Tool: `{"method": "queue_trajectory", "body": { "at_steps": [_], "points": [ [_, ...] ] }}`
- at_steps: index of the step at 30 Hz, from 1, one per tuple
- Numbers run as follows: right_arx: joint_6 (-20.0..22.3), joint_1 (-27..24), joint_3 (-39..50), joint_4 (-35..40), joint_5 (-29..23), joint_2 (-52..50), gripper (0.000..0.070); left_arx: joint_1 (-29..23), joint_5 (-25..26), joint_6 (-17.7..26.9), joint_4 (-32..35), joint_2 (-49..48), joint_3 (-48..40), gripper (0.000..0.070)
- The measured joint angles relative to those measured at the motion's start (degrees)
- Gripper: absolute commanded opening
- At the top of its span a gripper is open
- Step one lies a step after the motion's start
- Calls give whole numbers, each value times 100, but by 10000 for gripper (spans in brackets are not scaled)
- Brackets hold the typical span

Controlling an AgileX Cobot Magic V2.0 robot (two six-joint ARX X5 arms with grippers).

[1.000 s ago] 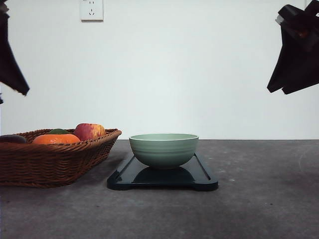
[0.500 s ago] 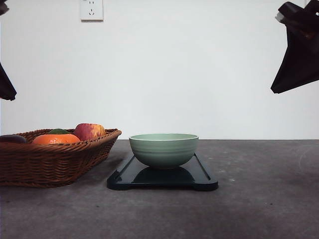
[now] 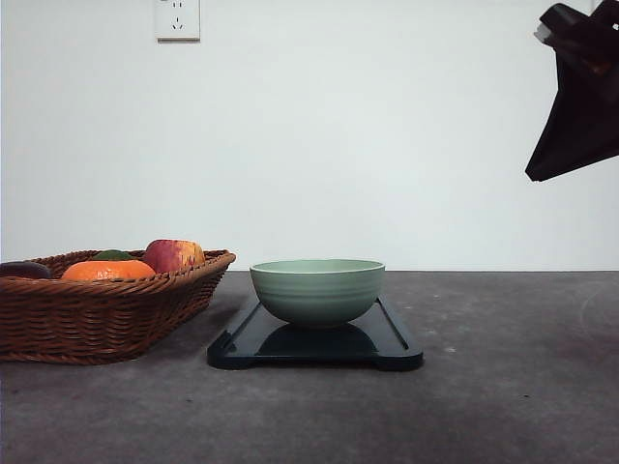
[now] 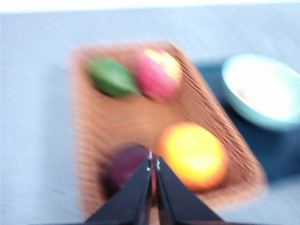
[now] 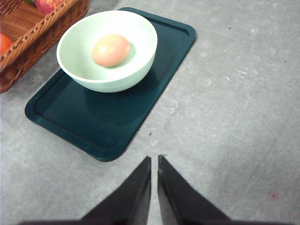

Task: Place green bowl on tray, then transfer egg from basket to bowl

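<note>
Grey and lightly speckled, the desk (image 3: 503, 387) runs back to a plain white wall with a socket (image 3: 178, 18) high on it. Using the tray (image 3: 392, 343) as the landmark: the basket (image 3: 106, 314) sits just to its left, their near edges close but apart in the front view, with a narrow strip of desk between them. To the tray's right and in front of it the desk lies open and bare. The tray itself is dark and low-rimmed, lying flat, with bare floor showing on the side toward the right tool (image 5: 154, 161). The green bowl (image 3: 317, 288) stands upright on the tray, midway between its left and right sides, inside the rim. Inside the basket lie an orange fruit (image 3: 106, 270), a red-yellow apple (image 3: 174, 254), a green fruit (image 4: 112, 77) and a dark purple one (image 4: 124, 166). The egg (image 5: 110, 50) rests in the bottom of the bowl, on the tray. The right tool hangs above the desk off the tray's near corner, its fingers nearly together and holding nothing. The left tool (image 4: 153, 164), in a blurred view, hangs above the basket, left of the tray, fingers together and empty.
</note>
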State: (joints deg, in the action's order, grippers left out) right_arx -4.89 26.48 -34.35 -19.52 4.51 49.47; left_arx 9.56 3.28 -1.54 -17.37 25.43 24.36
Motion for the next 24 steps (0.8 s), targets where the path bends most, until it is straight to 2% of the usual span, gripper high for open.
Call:
{"method": "queue_trajectory", "body": {
  "at_steps": [6,12,15,24],
  "points": [
    [0,0,0,1,0,0,17,-458,-1,6,967,-1254,-1108,0],
    [0,0,0,1,0,0,17,-650,0,2,954,-2172,-2225,0],
    [0,0,0,2,-2,0,17,-781,-8,-19,763,-2499,-2250,0],
    [0,0,0,10,-2,0,17,-874,-34,-162,713,-2517,-2250,0]
  ]
}}
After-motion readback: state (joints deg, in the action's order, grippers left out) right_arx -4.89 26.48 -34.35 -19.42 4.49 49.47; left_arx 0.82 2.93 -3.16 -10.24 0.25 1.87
